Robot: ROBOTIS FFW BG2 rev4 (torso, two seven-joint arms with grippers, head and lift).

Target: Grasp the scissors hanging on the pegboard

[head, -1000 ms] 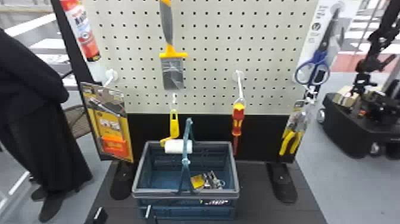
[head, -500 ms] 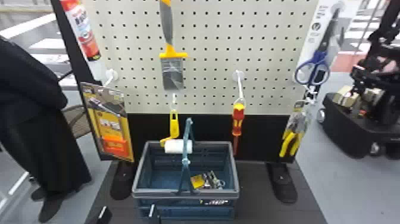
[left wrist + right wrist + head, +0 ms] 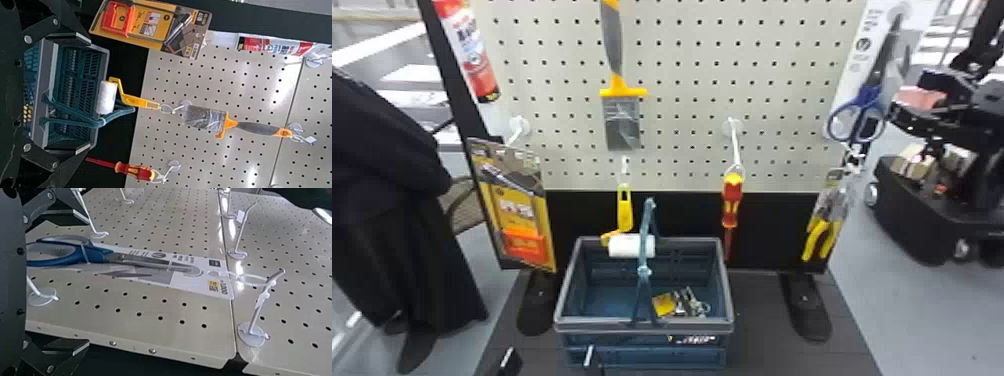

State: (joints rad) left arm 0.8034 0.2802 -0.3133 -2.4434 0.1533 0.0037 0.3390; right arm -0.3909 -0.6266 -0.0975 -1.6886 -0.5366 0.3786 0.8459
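Right gripper [image 3: 86, 282] stood wide open beside the scissors [image 3: 62, 255]
Its frame hid part of the blue handle loops; the blades lay against a card [image 3: 184, 280] on the pegboard [image 3: 156, 319].

Print on scissors card [image 3: 188, 272], red-white tube [image 3: 468, 50], yellow tool pack [image 3: 152, 24]: too blurred, none legible.

scissors [image 3: 856, 120]: blades blurred against their card [image 3: 867, 50].
paintbrush [image 3: 621, 115]: handle top cut by edge.
basket contents [image 3: 679, 302]: blurred, perhaps a padlock.
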